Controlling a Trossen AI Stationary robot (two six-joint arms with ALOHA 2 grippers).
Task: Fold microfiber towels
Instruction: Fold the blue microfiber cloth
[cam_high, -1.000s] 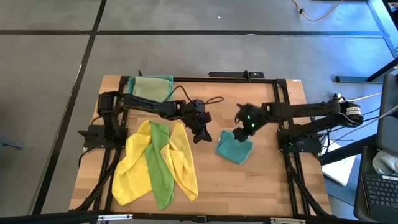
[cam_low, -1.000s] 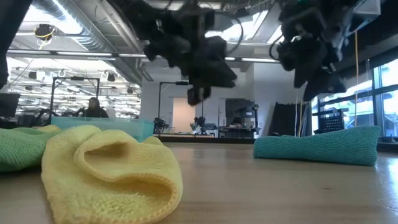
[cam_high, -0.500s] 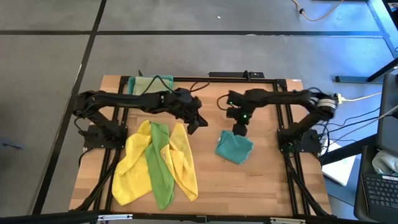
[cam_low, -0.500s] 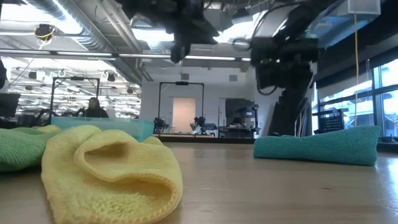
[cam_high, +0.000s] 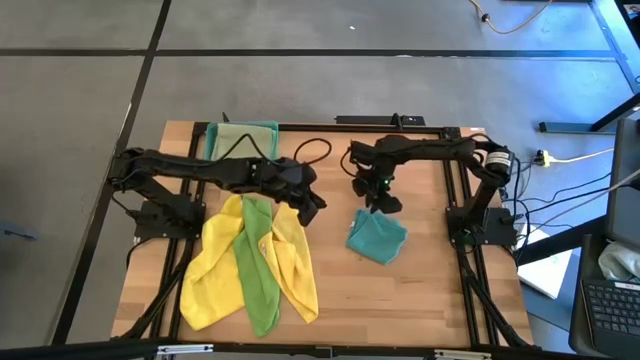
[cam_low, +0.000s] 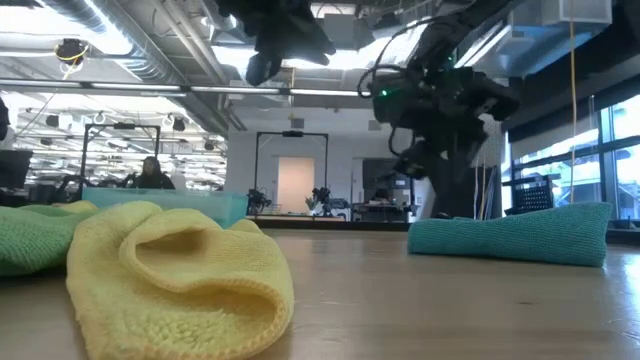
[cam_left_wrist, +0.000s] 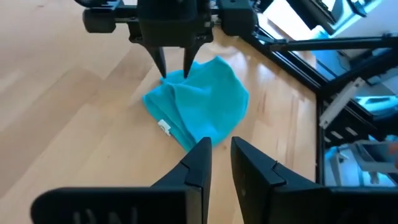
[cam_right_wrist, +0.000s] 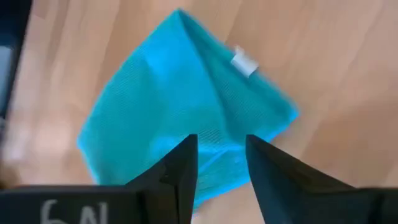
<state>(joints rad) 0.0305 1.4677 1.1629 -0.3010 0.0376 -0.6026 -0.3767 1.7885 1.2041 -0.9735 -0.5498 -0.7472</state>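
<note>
The teal towel (cam_high: 377, 238) lies folded into a small bundle on the bare wood of the bench (cam_high: 430, 290), right of centre, with a small white tag (cam_right_wrist: 244, 62) showing near one of its edges. It touches nothing else, and open wood surrounds it on every side, widest toward the near edge and the near right corner. The right pincer (cam_high: 383, 201) hangs just above the towel's far edge, fingers pointing down and a little apart, holding nothing (the right wrist view looks straight down past both fingers onto the cloth). The left pincer (cam_high: 312, 210) is raised above the bench just right of the yellow and green heap, its fingers a narrow gap apart and empty, aimed across the bare strip of wood toward the teal towel. To the left, a bright green towel (cam_high: 257, 265) lies as a long strip between two yellow towels (cam_high: 215, 262) spread loosely, their lower ends reaching close to the near edge of the bench. At the far left corner a pale olive-green towel (cam_high: 240, 141) sits in a translucent teal tray (cam_high: 272, 128), hard against the dark frame rail that runs along the far edge. In the low view a yellow fold bulks large in front and the teal towel lies flat to the right.
</note>
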